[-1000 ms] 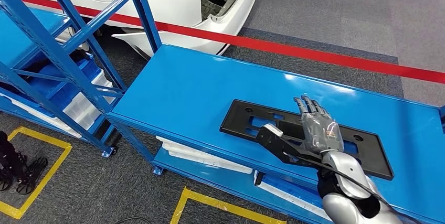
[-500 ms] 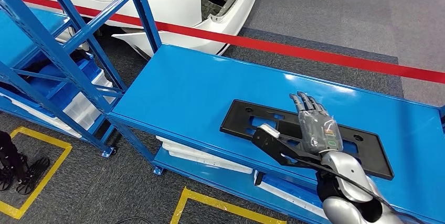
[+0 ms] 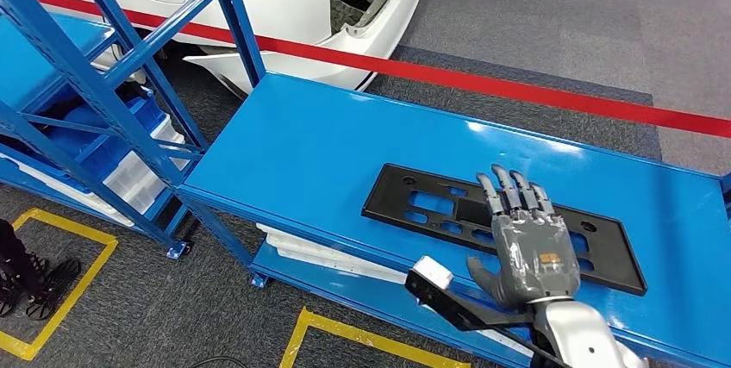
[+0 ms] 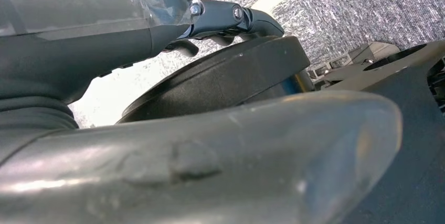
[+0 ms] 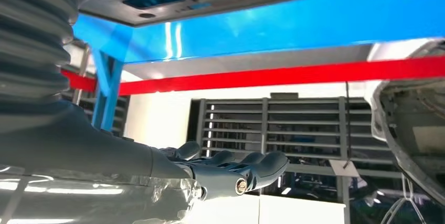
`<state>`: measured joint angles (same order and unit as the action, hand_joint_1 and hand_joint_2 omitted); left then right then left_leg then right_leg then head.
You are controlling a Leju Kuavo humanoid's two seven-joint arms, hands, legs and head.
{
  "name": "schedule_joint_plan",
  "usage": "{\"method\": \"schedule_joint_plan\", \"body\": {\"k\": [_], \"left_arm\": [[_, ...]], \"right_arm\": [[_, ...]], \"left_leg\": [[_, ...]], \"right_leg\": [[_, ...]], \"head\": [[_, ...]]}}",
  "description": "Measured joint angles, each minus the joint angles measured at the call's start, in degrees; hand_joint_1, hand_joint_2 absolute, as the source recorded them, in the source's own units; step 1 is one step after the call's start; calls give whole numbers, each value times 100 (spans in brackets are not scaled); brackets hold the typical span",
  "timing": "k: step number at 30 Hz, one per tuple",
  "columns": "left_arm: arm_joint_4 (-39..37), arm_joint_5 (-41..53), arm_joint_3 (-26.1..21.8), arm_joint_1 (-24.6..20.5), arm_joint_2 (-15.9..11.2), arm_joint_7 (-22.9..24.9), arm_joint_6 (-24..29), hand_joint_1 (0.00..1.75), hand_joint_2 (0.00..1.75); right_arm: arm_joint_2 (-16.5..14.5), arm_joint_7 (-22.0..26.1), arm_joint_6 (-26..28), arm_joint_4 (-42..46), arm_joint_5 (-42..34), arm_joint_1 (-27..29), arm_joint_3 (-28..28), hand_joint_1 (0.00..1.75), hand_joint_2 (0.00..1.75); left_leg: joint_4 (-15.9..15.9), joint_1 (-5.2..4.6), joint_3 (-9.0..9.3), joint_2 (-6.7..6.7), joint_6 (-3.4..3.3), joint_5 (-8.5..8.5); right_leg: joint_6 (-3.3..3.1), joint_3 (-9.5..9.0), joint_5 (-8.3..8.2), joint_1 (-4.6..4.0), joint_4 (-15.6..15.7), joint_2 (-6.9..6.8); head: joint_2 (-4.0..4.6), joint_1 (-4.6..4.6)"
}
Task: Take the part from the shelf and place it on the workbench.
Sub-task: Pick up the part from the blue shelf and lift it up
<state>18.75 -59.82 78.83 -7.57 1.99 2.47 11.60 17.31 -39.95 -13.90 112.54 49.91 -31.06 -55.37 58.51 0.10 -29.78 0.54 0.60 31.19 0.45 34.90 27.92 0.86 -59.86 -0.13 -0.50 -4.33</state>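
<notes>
Head view: right robot hand [image 3: 533, 252] spread, holding nothing — above black part [image 3: 431, 204] on workbench [image 3: 310, 144].

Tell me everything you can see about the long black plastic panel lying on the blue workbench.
The long black plastic panel is a flat, matte rectangle with rounded slots and small holes cut through it. It lies flat on the blue workbench, near its front edge, running slightly aslant. The right hand, fingers spread, is above its right part and hides some of it; whether it touches is unclear.
</notes>
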Motion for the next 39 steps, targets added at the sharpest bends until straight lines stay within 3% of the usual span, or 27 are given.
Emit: {"method": "schedule_joint_plan", "body": {"k": [8, 14, 24, 29, 39], "left_arm": [[1, -24, 1, 1, 10, 0, 46, 0, 0], [1, -8, 1, 0, 39, 35, 80, 0, 0], [1, -98, -1, -3, 77, 208, 137, 0, 0], [3, -213, -2, -4, 84, 348, 152, 0, 0], [30, -276, -2, -10, 85, 455, 192, 0, 0]], "right_arm": [[110, -9, -775, 578, 657, 916, 761, 0, 175], [177, -19, -939, 986, 1014, 1613, 1476, 0, 175], [227, -19, -1474, 1531, 1894, 2256, 2332, 0, 175], [245, -19, -1592, 1638, 1946, 2342, 2649, 0, 175], [249, -18, -1534, 1365, 1228, 2082, 2795, 0, 175]], "left_leg": [[0, 0, 11, 0, -7, 5], [0, -1, 13, -1, -13, 8], [0, -1, 15, -3, -14, 10], [-1, -1, 15, -7, -14, 10], [-2, 0, 16, -6, -14, 10]], "right_leg": [[4, -15, 2, 0, 8, -1], [7, -20, 4, 0, 12, 0], [8, -24, 4, 1, 15, 0], [9, -26, 3, 1, 15, 4], [10, -32, 3, 0, 15, 2]], "head": [[1, 1], [1, 1], [0, 1], [1, 1], [2, 2]]}}
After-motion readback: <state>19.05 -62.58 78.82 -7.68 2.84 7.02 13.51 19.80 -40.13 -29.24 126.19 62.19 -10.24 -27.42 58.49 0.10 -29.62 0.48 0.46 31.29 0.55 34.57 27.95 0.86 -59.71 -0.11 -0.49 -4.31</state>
